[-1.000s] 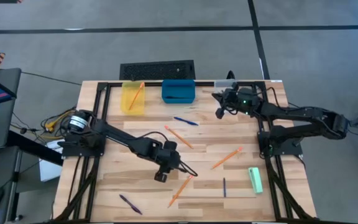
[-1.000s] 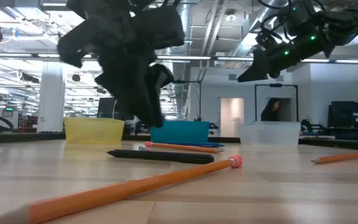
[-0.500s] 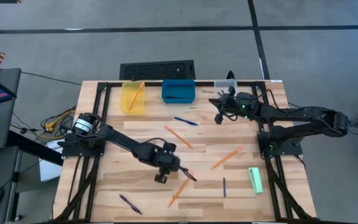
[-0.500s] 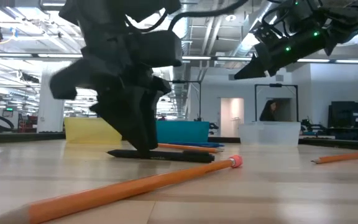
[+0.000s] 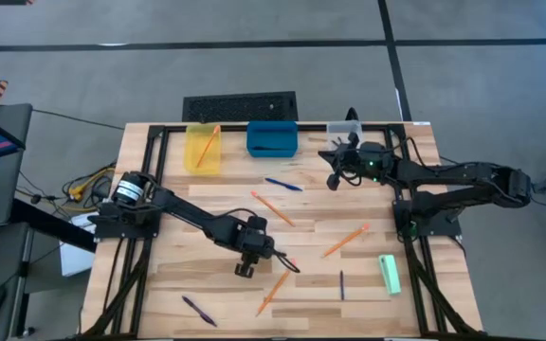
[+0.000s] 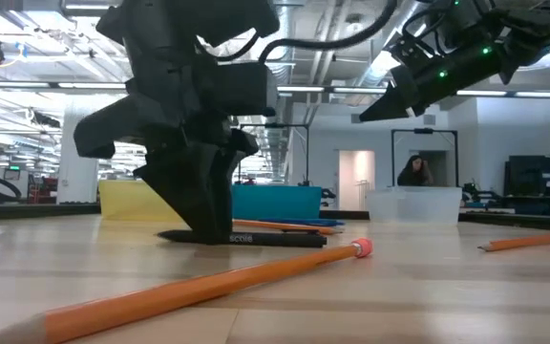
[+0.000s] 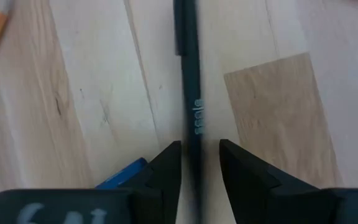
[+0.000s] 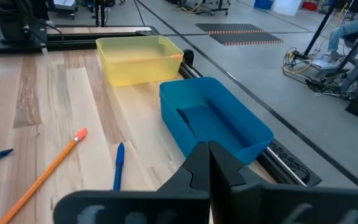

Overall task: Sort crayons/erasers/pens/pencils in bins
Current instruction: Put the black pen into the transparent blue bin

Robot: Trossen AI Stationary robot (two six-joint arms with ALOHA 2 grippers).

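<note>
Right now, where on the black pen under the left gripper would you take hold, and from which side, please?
Grip the black pen mid-barrel, coming straight down from above: it lies flat on the table, and the left gripper already straddles it, one finger on either side.

3 bins (image 5: 272, 138), 4 pencils (image 5: 346, 241), 4 pens (image 5: 282, 184), 1 eraser (image 5: 390, 274)

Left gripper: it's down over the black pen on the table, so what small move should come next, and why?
Probably close the fingers. The left gripper sits at table level with the black pen running between its open fingers, a gap showing on each side, and the pen lies flat on the table. The right gripper waits near the blue bin.
</note>
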